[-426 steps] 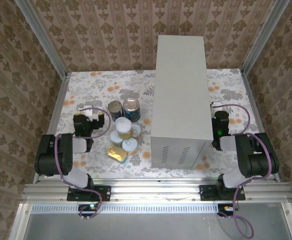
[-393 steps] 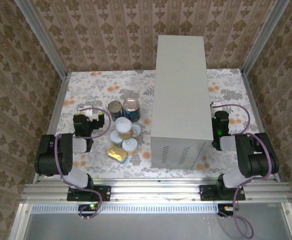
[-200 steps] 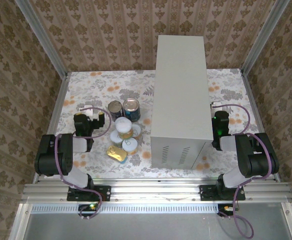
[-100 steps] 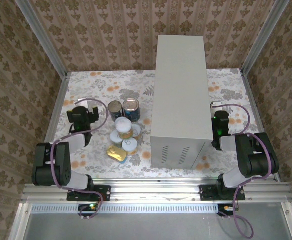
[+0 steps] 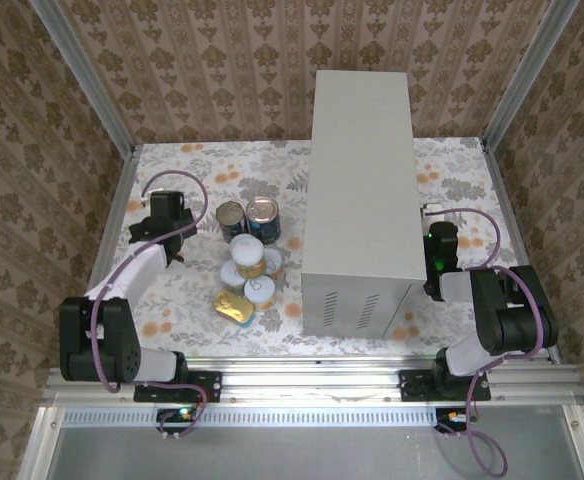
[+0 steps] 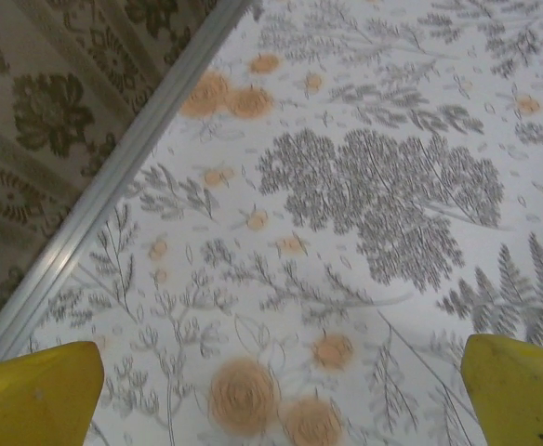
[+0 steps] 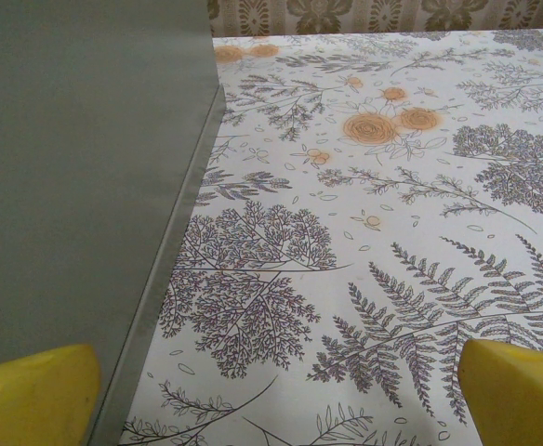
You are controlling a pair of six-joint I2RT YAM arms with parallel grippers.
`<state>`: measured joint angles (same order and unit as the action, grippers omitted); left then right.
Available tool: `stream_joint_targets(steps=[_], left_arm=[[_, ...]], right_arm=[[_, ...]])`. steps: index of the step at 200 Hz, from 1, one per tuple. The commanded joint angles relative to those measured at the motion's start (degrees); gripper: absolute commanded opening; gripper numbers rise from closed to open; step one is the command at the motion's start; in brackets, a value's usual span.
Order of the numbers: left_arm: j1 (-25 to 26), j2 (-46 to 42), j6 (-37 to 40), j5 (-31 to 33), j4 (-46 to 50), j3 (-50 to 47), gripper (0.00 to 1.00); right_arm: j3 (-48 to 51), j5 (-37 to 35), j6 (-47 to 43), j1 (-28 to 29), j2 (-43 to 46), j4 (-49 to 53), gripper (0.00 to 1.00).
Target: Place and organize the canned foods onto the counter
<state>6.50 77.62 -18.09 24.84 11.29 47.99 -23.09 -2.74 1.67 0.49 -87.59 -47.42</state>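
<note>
Left arm has reached out since half a second back. The left gripper (image 5: 162, 210) now sits farther up the table, close to the left rail (image 5: 112, 215). The right gripper (image 5: 440, 240) has not moved.

- Canned foods (image 5: 247, 258): all but one short can, stacked on the other short ones, stand on the floral table surface (image 5: 172, 160), just left of the counter (image 5: 362, 170).
- Two taller cans (image 5: 262, 213): side by side at 12 o'clock of the cluster, silver tops closed.
- Shorter cans (image 5: 251, 262): packed together, touching, white lids on.
- Flat oblong tin (image 5: 234, 306): at 6 o'clock of the cluster.
- Contents sealed from sight. The short cans overlap from above, so edges are hard to separate.
- Cluster lies at about 4 o'clock of the left gripper, near but apart.
- Left wrist view: yellow fingertips (image 6: 34, 390) spread wide, cut off at the frame's lower corners, with bare floral surface between them.
- Right wrist view: fingers likewise spread wide, with the counter's grey wall just beside at 9 o'clock.
</note>
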Motion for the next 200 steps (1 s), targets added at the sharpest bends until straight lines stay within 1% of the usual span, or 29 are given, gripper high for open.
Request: stream_joint_targets(steps=[1,11,40,61,76,86,102,107,110,114,117,123,132,158,170,172,184,191,194,200], left_arm=[[1.3,-3.7,-5.3,-2.9,13.0,2.6,1.00],[1.6,-5.3,-6.6,-4.2,16.0,3.4,1.00],[2.5,-9.3,-7.2,-12.4,23.1,5.2,1.00],[3.5,-11.6,-6.6,-17.3,28.8,7.3,1.00],[4.3,-12.7,-5.7,-20.5,32.2,8.9,1.00],[5.0,-13.2,-4.7,-22.5,34.2,10.0,1.00],[6.5,-13.7,-3.0,-25.0,37.1,11.8,1.00],[7.1,-13.8,-2.7,-25.5,37.8,12.2,1.00],[7.5,-13.9,-2.5,-25.7,38.4,12.5,1.00],[8.0,-13.9,-2.1,-25.9,39.1,13.0,1.00],[8.5,-14.0,-1.9,-26.2,39.5,13.3,1.00],[9.4,-14.1,-1.4,-26.3,40.3,13.8,1.00],[10.8,-14.3,-0.9,-26.2,41.3,14.5,1.00],[15.0,-14.1,-0.6,-26.3,42.7,16.4,1.00],[16.8,-13.4,-0.6,-26.0,43.0,17.3,1.00],[17.1,-13.3,-0.7,-26.0,43.0,17.4,1.00],[19.0,-12.2,-0.7,-25.4,43.3,18.3,1.00],[19.3,-11.5,-0.7,-25.0,43.4,18.8,1.00],[21.0,-11.1,-0.7,-24.8,43.4,19.1,1.00],[22.2,-10.3,-0.7,-24.2,43.5,19.5,1.00]], right_arm=[[0.0,2.3,-0.4,0.1,-0.2,-2.0,1.00],[-0.3,2.6,-0.2,-0.2,-0.3,-1.6,1.00],[-0.3,2.6,0.1,-0.4,-0.1,-1.5,1.00],[-2.6,0.5,0.9,-0.5,1.6,4.2,1.00],[-6.8,-2.6,2.3,-0.6,4.2,14.2,1.00],[-10.6,-6.2,3.7,-0.9,5.6,21.9,1.00],[-18.3,-11.5,6.1,-1.8,7.2,36.0,1.00],[-20.5,-12.5,6.9,-2.2,7.4,39.2,1.00],[-22.8,-13.4,7.6,-2.5,7.4,43.5,1.00],[-24.4,-14.0,8.2,-2.9,7.4,45.7,1.00],[-26.3,-14.4,8.8,-3.3,7.4,49.3,1.00],[-29.4,-14.7,9.5,-3.8,7.4,53.8,1.00],[-32.9,-15.2,10.0,-4.2,9.8,59.5,1.00],[-44.0,-15.8,9.6,-4.9,12.1,73.1,1.00],[-48.8,-14.0,8.1,-5.0,12.7,77.7,1.00],[-50.2,-13.5,7.6,-5.0,12.7,80.1,1.00],[-55.7,-12.1,6.9,-5.0,13.3,85.7,1.00],[-58.5,-10.8,6.5,-4.9,13.7,88.4,1.00],[-59.6,-10.3,6.5,-4.9,13.9,89.3,1.00],[-61.7,-8.8,6.1,-4.9,14.4,91.0,1.00]])
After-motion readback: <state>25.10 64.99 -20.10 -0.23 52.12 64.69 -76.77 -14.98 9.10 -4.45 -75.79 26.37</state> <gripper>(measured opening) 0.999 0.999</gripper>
